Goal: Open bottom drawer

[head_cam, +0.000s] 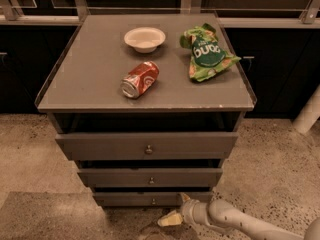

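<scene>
Speckled stone floor (270,169), grey cabinet of three drawers standing on it. Bottom drawer (125,199): lowest and slimmest front, just above the floor, small knob (153,201) at centre. Pincer (176,209) low in front of it, right of the knob, fingers spread apart and holding nothing. Upper fingertip (184,198) lies against the drawer's upper edge; contact cannot be confirmed. Lower fingertip (168,220) points left over the floor. Pale arm (240,223) enters from the lower right corner.

Above: middle drawer (190,177), then top drawer (100,145), the tallest front.

Surface (90,69) carries a white bowl (144,38) at the rear, a red can (140,79) on its side near the middle, and a green bag (207,58) at the right. All are well apart from the pincer.

Dark cupboards (280,69) behind; white post (307,114) at far right. Nothing lies between pincer and knob.
</scene>
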Robot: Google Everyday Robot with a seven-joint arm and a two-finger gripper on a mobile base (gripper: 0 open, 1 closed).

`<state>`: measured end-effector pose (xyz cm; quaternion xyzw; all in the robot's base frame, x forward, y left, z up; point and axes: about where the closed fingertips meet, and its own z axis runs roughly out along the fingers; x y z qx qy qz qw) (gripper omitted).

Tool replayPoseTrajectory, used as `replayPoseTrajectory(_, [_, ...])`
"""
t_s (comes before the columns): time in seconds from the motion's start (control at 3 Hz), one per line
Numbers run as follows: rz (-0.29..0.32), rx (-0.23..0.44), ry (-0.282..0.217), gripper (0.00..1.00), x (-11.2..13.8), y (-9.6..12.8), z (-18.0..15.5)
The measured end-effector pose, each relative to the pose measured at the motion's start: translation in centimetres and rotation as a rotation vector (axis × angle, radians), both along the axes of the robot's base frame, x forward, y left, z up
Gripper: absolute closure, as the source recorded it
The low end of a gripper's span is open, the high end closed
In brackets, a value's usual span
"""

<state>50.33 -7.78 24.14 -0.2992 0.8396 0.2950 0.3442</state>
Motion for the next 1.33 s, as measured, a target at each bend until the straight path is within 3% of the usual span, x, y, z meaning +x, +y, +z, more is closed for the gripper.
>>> replayPoseTrajectory(0.67, [-0.031,-0.019,-0.012,0.00,1.1,-0.1,-1.3])
replayPoseTrajectory(1.0, [-0.061,-0.041,-0.051,0.00,3.0,-0.3,-2.6])
replayPoseTrajectory(1.33, [-0.068,-0.042,-0.057,0.00,3.4,-0.4,-2.9])
